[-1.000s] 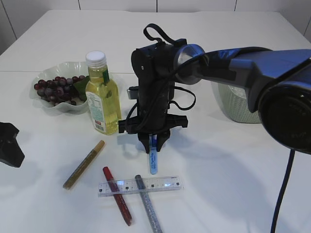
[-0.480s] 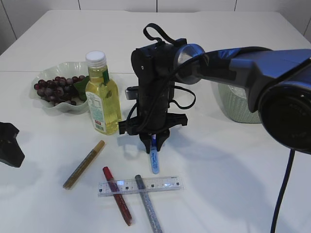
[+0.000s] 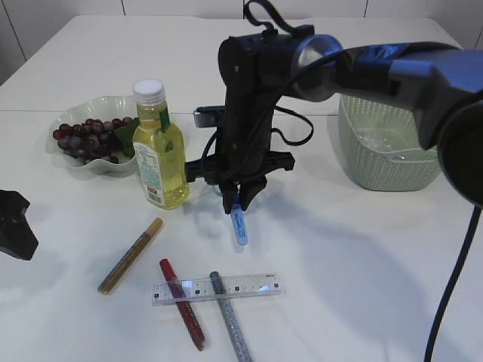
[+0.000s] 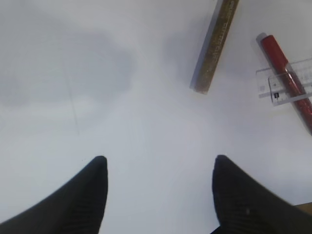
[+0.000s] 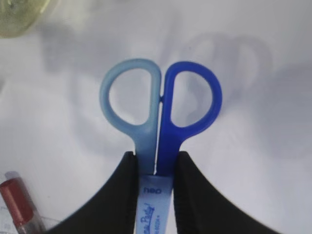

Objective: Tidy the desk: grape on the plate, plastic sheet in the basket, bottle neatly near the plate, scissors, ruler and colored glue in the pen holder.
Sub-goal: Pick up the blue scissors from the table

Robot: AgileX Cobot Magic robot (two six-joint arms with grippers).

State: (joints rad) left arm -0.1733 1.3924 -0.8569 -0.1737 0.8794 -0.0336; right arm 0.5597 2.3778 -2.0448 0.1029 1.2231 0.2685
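My right gripper (image 3: 235, 197) is shut on blue scissors (image 3: 238, 222), which hang above the table with their capped blades pointing down. In the right wrist view both fingers clamp the scissors (image 5: 161, 105) just below the two handle loops. A clear ruler (image 3: 219, 288) lies across a red glue stick (image 3: 181, 303) and a silver one (image 3: 229, 315); a gold one (image 3: 130, 255) lies further left. Grapes (image 3: 87, 138) sit in the pale plate (image 3: 94, 103), beside the yellow bottle (image 3: 160, 147). My left gripper (image 4: 158, 163) stands open over bare table. The pen holder is hidden.
A green woven basket (image 3: 385, 162) stands at the right rear with something clear inside. The gold glue stick (image 4: 217, 44), the red glue stick (image 4: 275, 51) and the ruler's end (image 4: 265, 85) lie ahead and to the right of my left gripper.
The right gripper tightened on the scissors and lifted them off the table, rising and shifting slightly back. The left arm has not moved.
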